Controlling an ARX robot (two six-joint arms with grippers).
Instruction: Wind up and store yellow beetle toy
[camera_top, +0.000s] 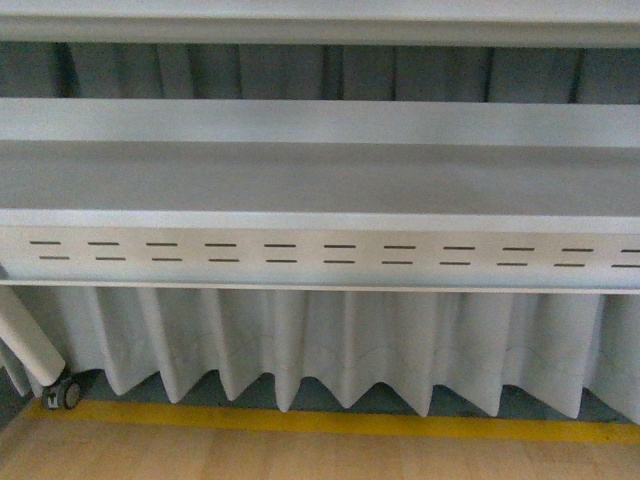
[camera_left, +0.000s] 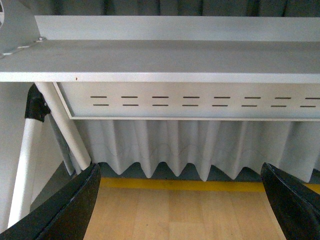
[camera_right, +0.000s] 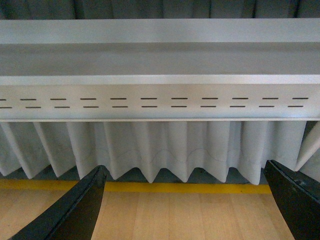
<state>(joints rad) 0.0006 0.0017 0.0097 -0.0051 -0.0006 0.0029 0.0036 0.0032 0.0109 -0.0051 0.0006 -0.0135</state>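
No yellow beetle toy in any of the 3 views, so 0 counted; its direction from the jaws, its long axis and the nearer arm can't be told; left gripper (camera_left: 180, 202) and right gripper (camera_right: 185, 200) both spread wide, holding nothing (each faces the front edge of the 1 grey table (camera_top: 320, 180)).

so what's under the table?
Under the table: a slotted panel, then a pleated white curtain hanging nearly to the floor, a yellow stripe and a caster at left. Whatever is behind the curtain is hidden.
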